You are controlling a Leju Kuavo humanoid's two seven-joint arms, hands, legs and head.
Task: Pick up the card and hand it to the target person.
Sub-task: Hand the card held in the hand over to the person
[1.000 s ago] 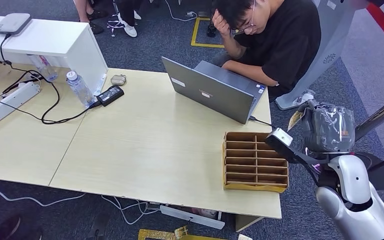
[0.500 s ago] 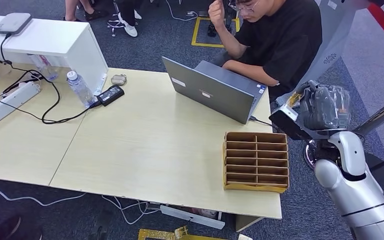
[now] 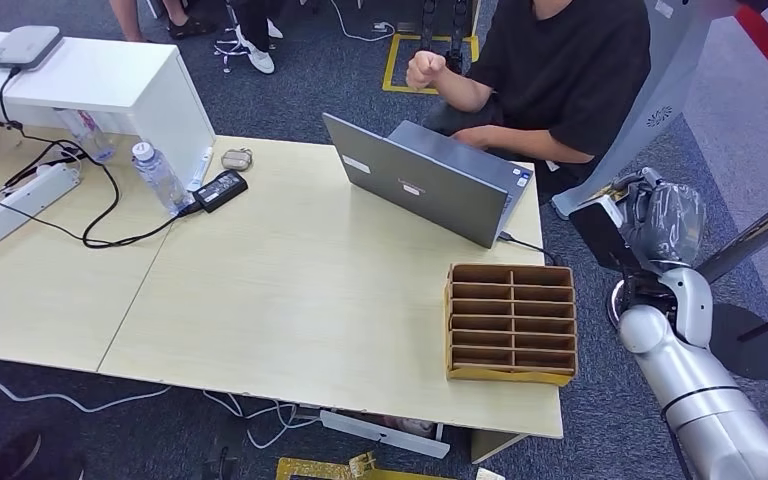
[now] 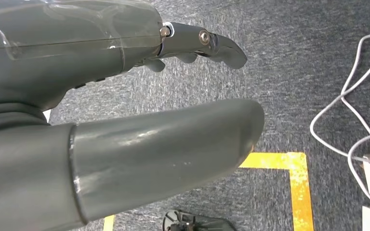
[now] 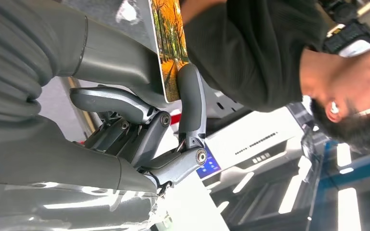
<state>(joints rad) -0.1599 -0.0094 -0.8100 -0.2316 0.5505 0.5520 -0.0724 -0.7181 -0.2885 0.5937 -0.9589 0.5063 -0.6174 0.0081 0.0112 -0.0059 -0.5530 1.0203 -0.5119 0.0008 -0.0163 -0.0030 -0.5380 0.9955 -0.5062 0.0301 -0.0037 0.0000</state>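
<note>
Your card (image 5: 169,48) has an orange tree picture on it, and your right hand (image 5: 139,103) pinches it between the thick thumb and a dark finger (image 5: 191,103). From the head camera the right hand (image 3: 650,220) is up in the air past the far right corner of the table (image 3: 290,300), off its edge and over the blue-grey carpet. The card is too small to make out there.

The person (image 3: 570,70) in the black shirt sits at the far side of the table, close to your right hand. One of the person's hands (image 3: 425,68) is a raised fist, away from the card. The other arm lies behind the open grey laptop (image 3: 430,185). The laptop stands on the table in front of the person. Nothing sits between the card and the person's black sleeve.

On the table just beside your right arm is a brown cardboard rack (image 3: 510,322) with many small slots. Far across the table from it are a water bottle (image 3: 158,177), a black power brick (image 3: 220,190) and a white power strip (image 3: 20,205) with black cables. A white shelf (image 3: 110,85) stands past them.

Your left hand (image 4: 125,110) hangs over the carpet with fingers loose and apart, holding nothing. Yellow floor tape (image 4: 289,168) and white cables (image 4: 347,115) lie under it.
</note>
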